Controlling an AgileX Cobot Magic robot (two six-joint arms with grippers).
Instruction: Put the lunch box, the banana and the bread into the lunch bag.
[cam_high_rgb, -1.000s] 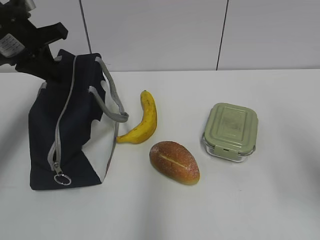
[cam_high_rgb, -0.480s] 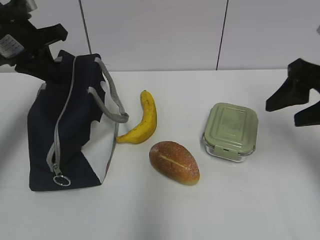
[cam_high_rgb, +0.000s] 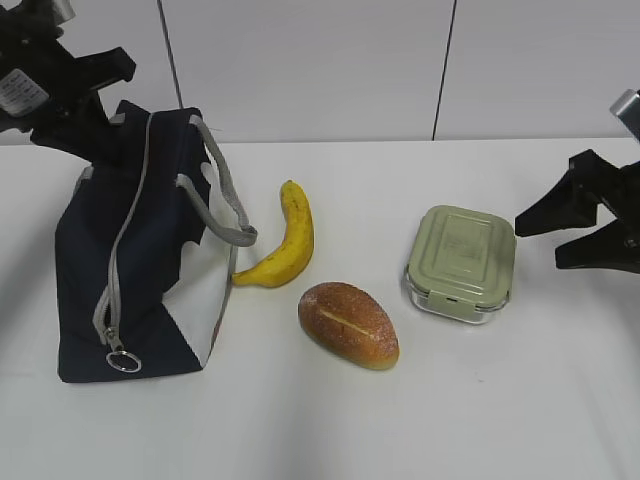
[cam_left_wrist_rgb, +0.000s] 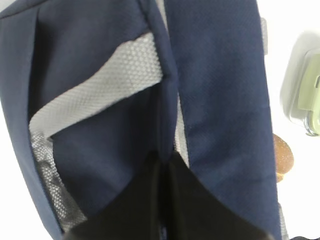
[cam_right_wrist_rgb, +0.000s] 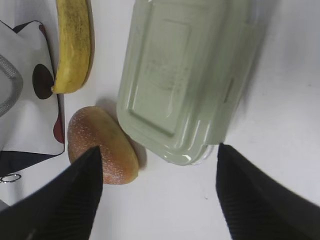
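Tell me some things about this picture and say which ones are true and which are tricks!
1. The banana lies on the table between the bag and the lunch box. True.
2. The bread is already inside the bag. False: it sits on the table, in front of the banana.
3. The right end effector is open, its fingers spread beside the lunch box. True.
4. The lunch box has no lid. False: a pale green lid is on it.
5. The left end effector is pinching the bag's blue fabric. True.
6. The right end effector is holding the banana. False: it holds nothing.
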